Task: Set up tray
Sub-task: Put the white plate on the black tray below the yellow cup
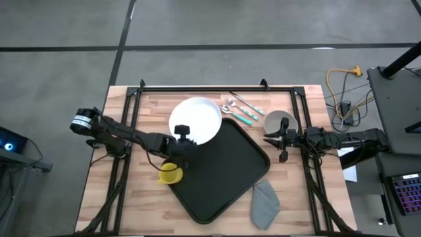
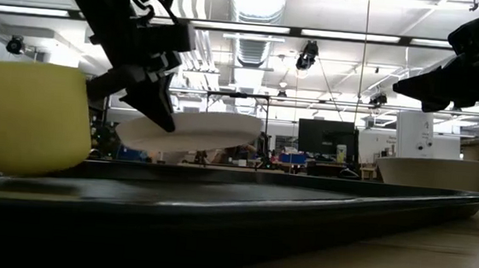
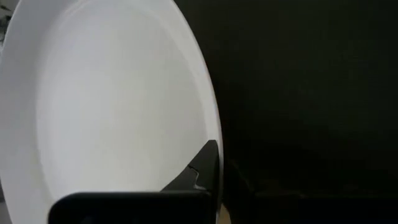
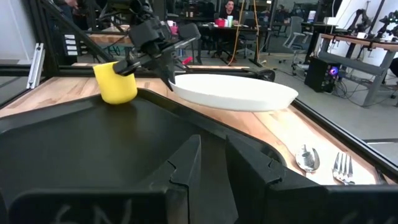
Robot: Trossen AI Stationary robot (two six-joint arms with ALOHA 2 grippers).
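The tray (image 1: 223, 168) lay slantwise across the middle of the wooden surface (image 1: 296, 197), its long black floor bare. It looked like stiff moulded plastic, light for its size, with a smooth, probably slick floor and a raised rim; judged from that, the rim along a long edge would be the sensible place to take hold, since the flat floor offers nothing to pinch. The left pincer (image 1: 182, 135) was clenched on the edge of the white plate (image 1: 196, 120), holding it clear of the surface and nearly level over the tray's far corner, as the low view showed. The plate seemed rigid and smooth, likely breakable if ceramic, and an edge pinch like this leaves it free to tip or slip. A yellow cup (image 1: 170, 174) stood just beside the tray's left edge, close under the left arm, and could be knocked as the plate goes down. The right pincer (image 1: 283, 140) hovered beside the tray's right corner, near a grey bowl (image 1: 280, 122); its fingers stood slightly apart with nothing between them. A spoon (image 1: 231, 110), a fork and a knife lay on the surface beyond the tray, close to the plate, and a folded grey cloth (image 1: 266, 201) lay against the tray's near right edge.
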